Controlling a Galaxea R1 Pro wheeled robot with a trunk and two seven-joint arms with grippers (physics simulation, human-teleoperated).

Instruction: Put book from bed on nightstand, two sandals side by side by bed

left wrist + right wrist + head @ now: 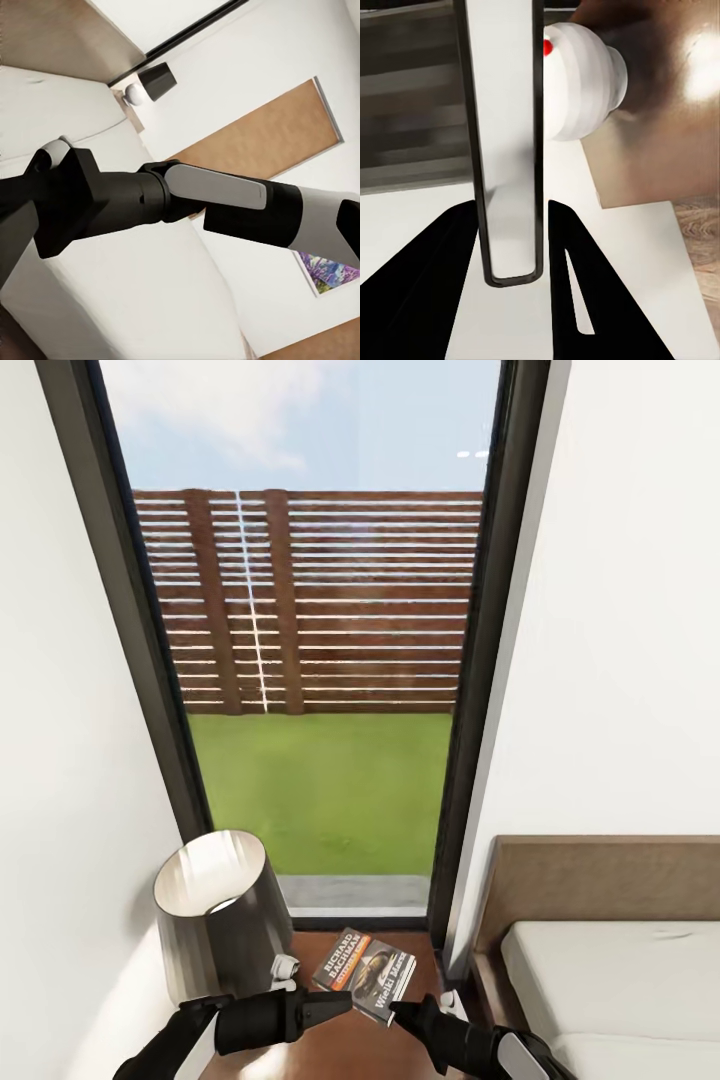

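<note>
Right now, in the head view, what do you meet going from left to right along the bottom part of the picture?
Lamp shade → left hand → book, held by its edge in the right hand above the nightstand → bed.

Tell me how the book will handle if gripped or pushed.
The book looks thin, so probably light. Pinched at one edge by the right gripper, it shows no sag, so fairly stiff. On the glossy nightstand it would likely slide.

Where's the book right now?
In the head view, the book is held edge-on by the right gripper over the nightstand, between the lamp and the bed.
</note>
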